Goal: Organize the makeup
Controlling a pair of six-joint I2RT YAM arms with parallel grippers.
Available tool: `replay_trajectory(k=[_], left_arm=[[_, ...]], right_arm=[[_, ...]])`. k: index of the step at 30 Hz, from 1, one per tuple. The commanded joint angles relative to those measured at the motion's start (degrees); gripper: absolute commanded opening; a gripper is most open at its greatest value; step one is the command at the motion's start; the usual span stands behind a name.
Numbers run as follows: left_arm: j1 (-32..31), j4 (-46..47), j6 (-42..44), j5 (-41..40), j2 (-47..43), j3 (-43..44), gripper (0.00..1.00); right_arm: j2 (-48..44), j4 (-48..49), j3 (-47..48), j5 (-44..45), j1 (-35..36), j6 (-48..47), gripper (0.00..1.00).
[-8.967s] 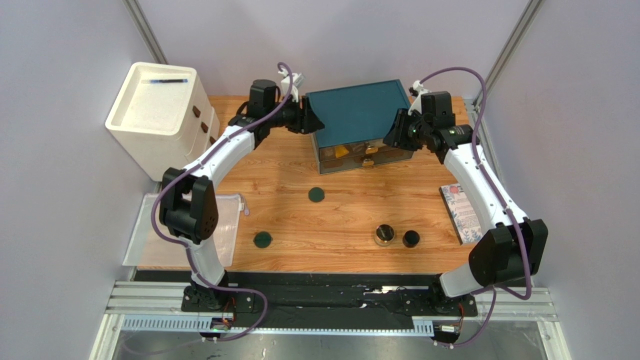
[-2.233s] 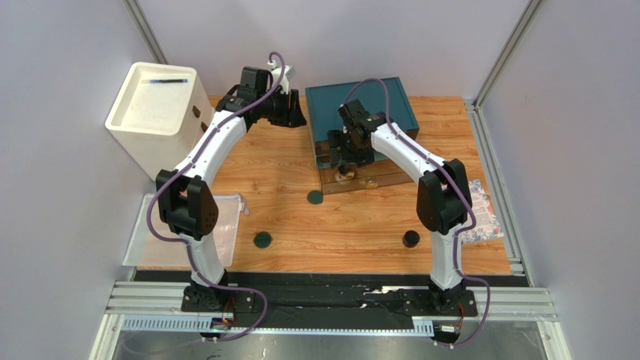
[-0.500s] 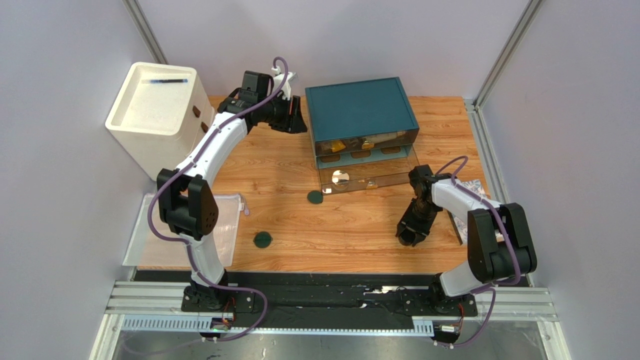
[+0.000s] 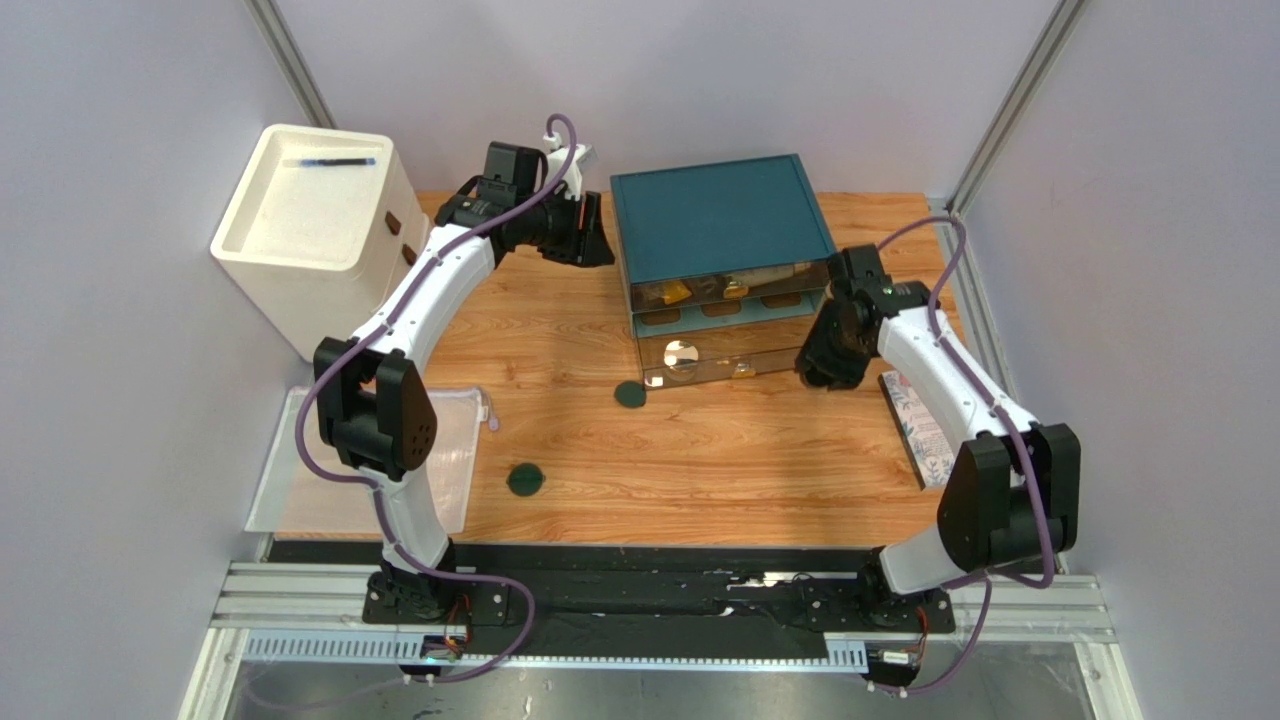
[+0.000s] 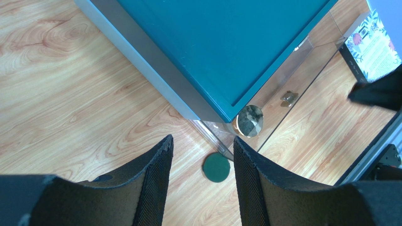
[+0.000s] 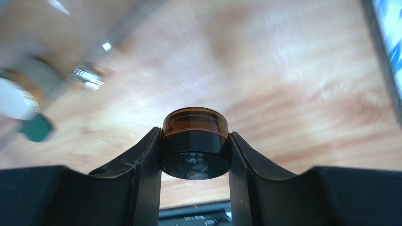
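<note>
My right gripper (image 6: 195,141) is shut on a round dark jar (image 6: 195,143) with an amber body and holds it above the table, right of the teal box's pulled-out clear drawer (image 4: 751,348); in the top view the gripper (image 4: 825,365) hides the jar. Another round jar (image 4: 681,356) lies in that drawer and shows in the left wrist view (image 5: 249,120). One flat dark-green disc (image 4: 631,393) lies just in front of the drawer, seen between my left fingers (image 5: 216,166). A second disc (image 4: 525,480) lies nearer the front. My left gripper (image 4: 597,233) is open and empty, left of the teal box (image 4: 718,222).
A white drawer cabinet (image 4: 316,225) stands at the back left. A clear bag (image 4: 308,465) lies at the table's left edge. A patterned booklet (image 4: 921,420) lies at the right edge. Orange and beige items (image 4: 706,288) show through the box's upper drawers.
My right gripper has lifted the dark jar from the front of the table and carried it back toward the open drawer. The left arm has moved slightly.
</note>
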Motion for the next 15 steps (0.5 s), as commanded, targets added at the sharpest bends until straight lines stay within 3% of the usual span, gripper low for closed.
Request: replay_trajectory(k=[1,5,8,9,13,14,15], left_arm=[[0.1,0.5,1.2,0.9,-1.3,-0.3,0.56],[0.1,0.4,1.4,1.1,-1.0,-0.4,0.56],[0.1,0.1,1.6,0.7,-0.8,-0.6,0.56],[0.1,0.0,1.8,0.6,-0.8,-0.6,0.56],[0.1,-0.6,2.4,0.0,-1.2,-0.4,0.56],[0.1,-0.7,2.5,-0.3,-1.3,-0.4,0.56],[0.1,-0.7,2.7,-0.5,-1.4,-0.4,0.56]], right_arm=[[5.4,1.2,12.7,3.3,0.3,-4.7,0.00],[15.5,1.2,21.5,1.2,0.2,-5.8,0.00],[20.8,2.2,25.1,-0.1,0.1,-5.8,0.08],[22.2,2.2,26.0,-0.8,0.2,-6.3,0.17],[26.0,2.8,30.0,-2.3,0.3,-6.4,0.36],[26.1,3.2,30.3,-2.3,0.3,-6.3,0.43],[26.1,3.4,30.5,-2.3,0.3,-6.2,0.57]])
